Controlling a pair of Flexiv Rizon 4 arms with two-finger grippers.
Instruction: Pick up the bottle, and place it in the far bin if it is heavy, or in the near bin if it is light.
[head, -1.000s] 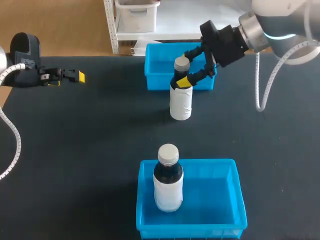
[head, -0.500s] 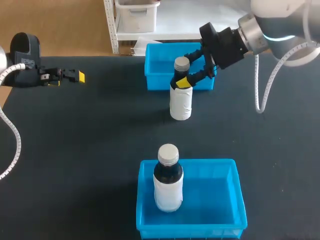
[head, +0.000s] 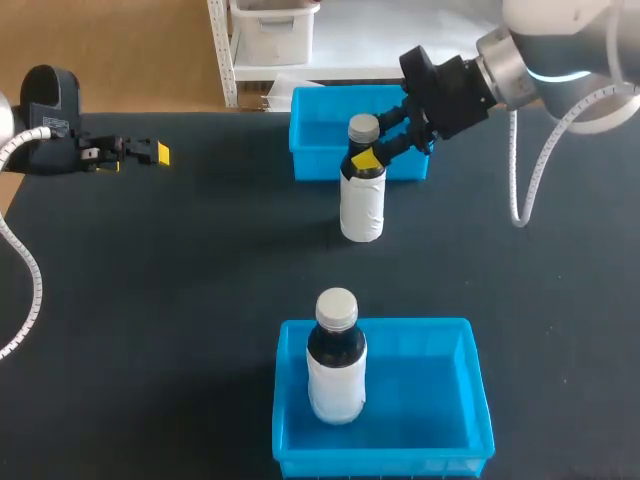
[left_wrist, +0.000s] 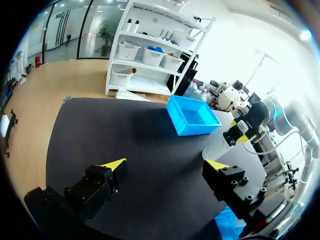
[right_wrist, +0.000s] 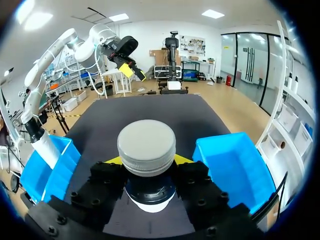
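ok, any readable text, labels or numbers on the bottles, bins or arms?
Gripped bottle: white wrap, nothing legible.
Second bottle, in near bin: white wrap, nothing legible.
Far bin: no markings seen.
Sticker on left arm: too small to read.

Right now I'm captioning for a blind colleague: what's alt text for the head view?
The right gripper is shut on the neck of a bottle standing on the table by the far bin. A second bottle stands in the near bin; the left gripper hovers far left.
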